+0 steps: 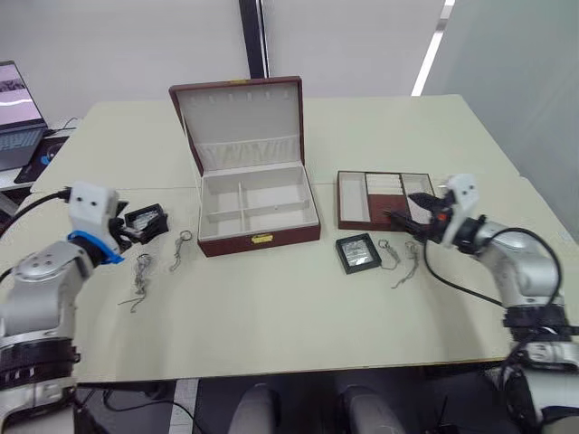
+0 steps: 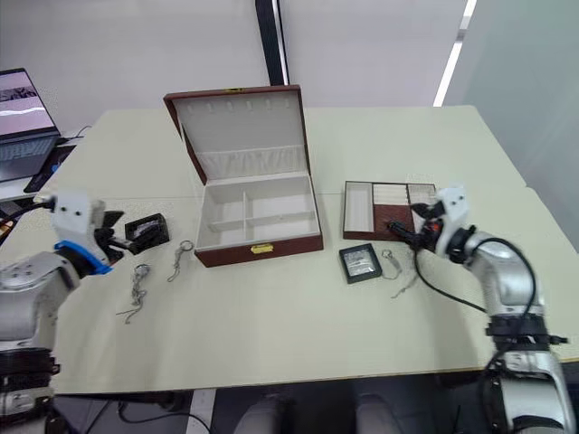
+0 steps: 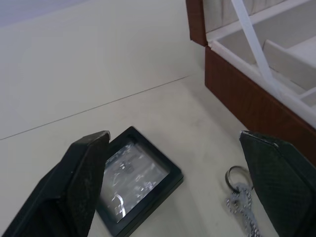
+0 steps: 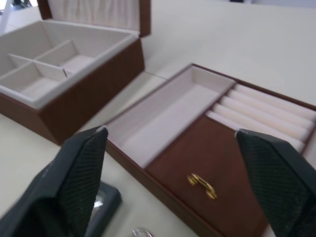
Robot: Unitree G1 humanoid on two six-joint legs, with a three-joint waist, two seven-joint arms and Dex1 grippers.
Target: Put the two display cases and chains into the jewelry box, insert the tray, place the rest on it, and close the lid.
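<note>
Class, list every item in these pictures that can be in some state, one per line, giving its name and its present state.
jewelry box: open, compartments empty
lid: raised, leaning back
tray: out of the box, on the table
left display case: flat on the table, ungrasped
right display case: flat on the table, ungrasped
chains: loose on the table
left claw: open
right claw: open
laptop: screen lit

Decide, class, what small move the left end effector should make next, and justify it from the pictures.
Probably lower the left end effector onto the display case below it and close. Its fingers are spread wide above that case, which lies flat on the table, and the jewelry box beside it stands open with bare compartments.
</note>
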